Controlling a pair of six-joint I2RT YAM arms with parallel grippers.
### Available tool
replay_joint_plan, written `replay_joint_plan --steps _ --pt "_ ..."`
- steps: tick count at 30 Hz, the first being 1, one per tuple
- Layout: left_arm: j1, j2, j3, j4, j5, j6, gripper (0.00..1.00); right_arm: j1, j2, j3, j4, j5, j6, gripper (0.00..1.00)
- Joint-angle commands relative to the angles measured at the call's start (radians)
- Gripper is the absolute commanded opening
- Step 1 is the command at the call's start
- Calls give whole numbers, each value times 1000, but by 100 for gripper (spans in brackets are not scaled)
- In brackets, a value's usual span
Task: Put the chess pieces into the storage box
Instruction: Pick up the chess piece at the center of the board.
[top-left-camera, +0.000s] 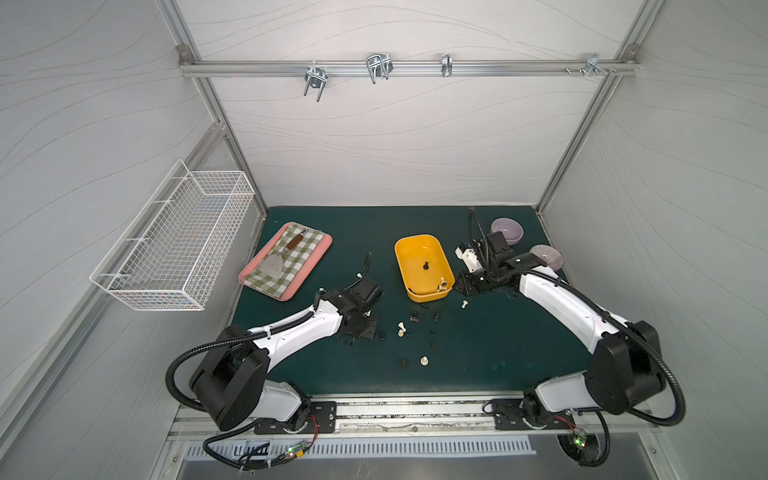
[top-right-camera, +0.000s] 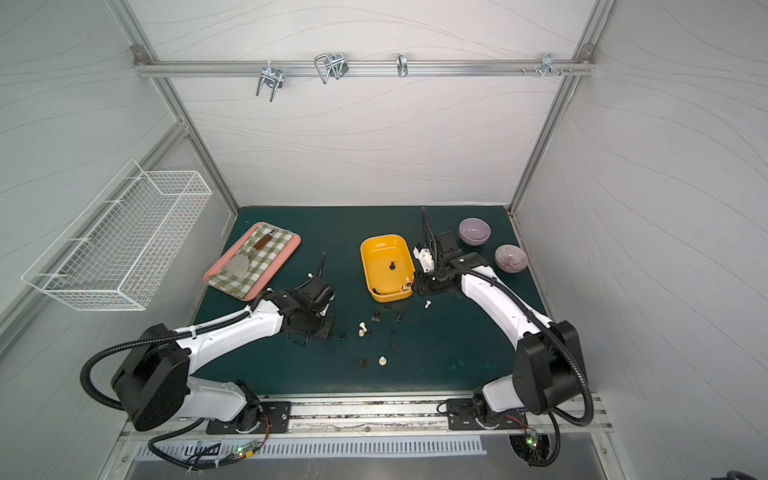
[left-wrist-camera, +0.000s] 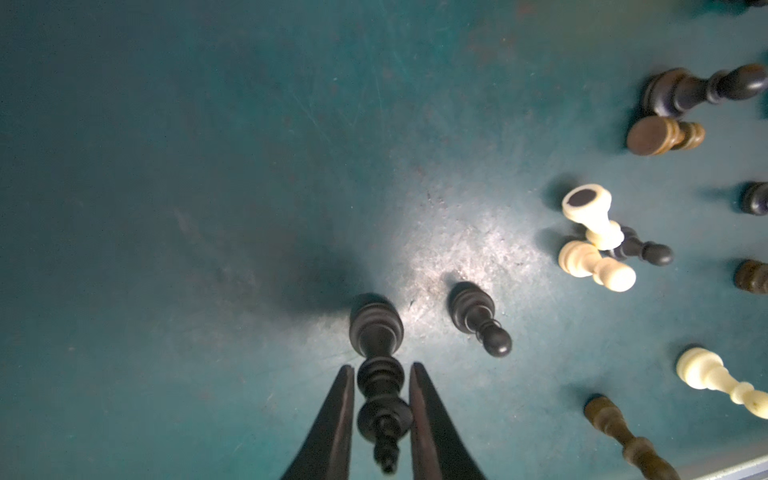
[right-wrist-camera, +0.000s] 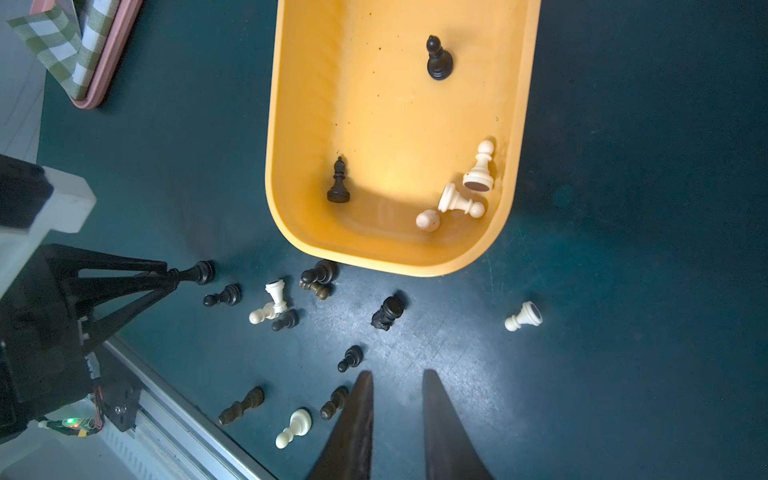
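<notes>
Left wrist view: a tall black chess piece (left-wrist-camera: 376, 322) is clenched in the left pincer (left-wrist-camera: 382, 366); it is best lifted straight, so the pawn (left-wrist-camera: 478, 318) beside the pincer is spared.

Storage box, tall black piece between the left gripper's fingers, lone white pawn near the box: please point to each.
storage box (top-left-camera: 413, 254): in a top view, bare floor.
tall black piece (left-wrist-camera: 380, 374): left wrist view, collar.
lone white pawn (right-wrist-camera: 524, 316): right wrist view, body.
</notes>
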Motion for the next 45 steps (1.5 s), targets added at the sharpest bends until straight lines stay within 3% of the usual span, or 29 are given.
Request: replay_joint_plan --steps 1,22,45 --pt "-2 8 34 21 -14 5 23 -4 -27 -10 -21 -6 -1 24" --pt "-3 -1 59 3 -25 33 14 -4 -46 -22 -26 4 8 24" --pt "30 85 354 -24 -2 162 14 -4 -108 -61 -32 12 45 24"
